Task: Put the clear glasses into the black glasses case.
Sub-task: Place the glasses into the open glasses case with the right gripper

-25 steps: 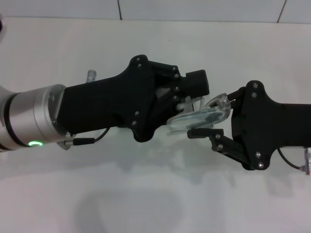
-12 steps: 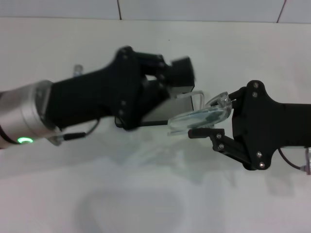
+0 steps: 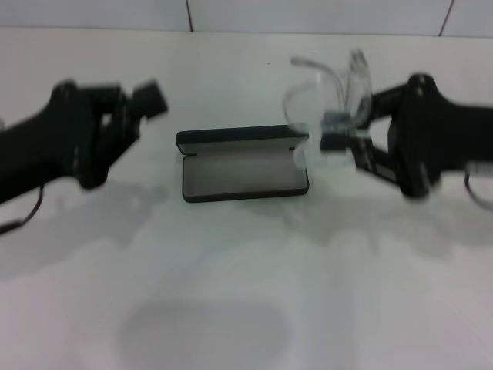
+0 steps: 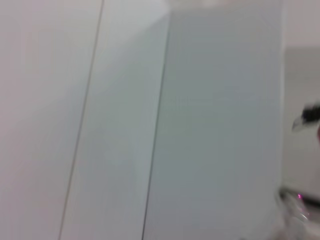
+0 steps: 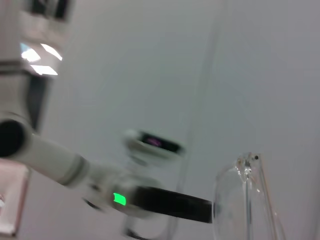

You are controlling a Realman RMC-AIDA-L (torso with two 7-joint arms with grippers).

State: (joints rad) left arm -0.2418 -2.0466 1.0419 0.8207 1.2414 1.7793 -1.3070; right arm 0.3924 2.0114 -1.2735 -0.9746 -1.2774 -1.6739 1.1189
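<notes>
Nearest me lies bare white tabletop, matte with soft shadows, nothing on this stretch. Just past it sits the slim black rectangular glasses case, lid swung open and standing tilted up at the tray's back edge, grey lining showing.

Out on my left, my left gripper hangs above the table, well clear of the case; whether its fingers are parted or closed, I cannot tell.

On my right, my right gripper is clenched on the fully transparent plastic glasses, held in the air just beside the case's right end and above it, lenses and thin clear arms rising from my fingers. In my right wrist view the clear frame shows a tiny dark hinge dot.

My read: these are light, springy and slick, and the thin arms look easy to bend or snap. The firmest place to grip is probably the front frame near a hinge. The arms look unfolded, which could foul the shallow tray.

Beyond, the table meets a pale tiled wall.
</notes>
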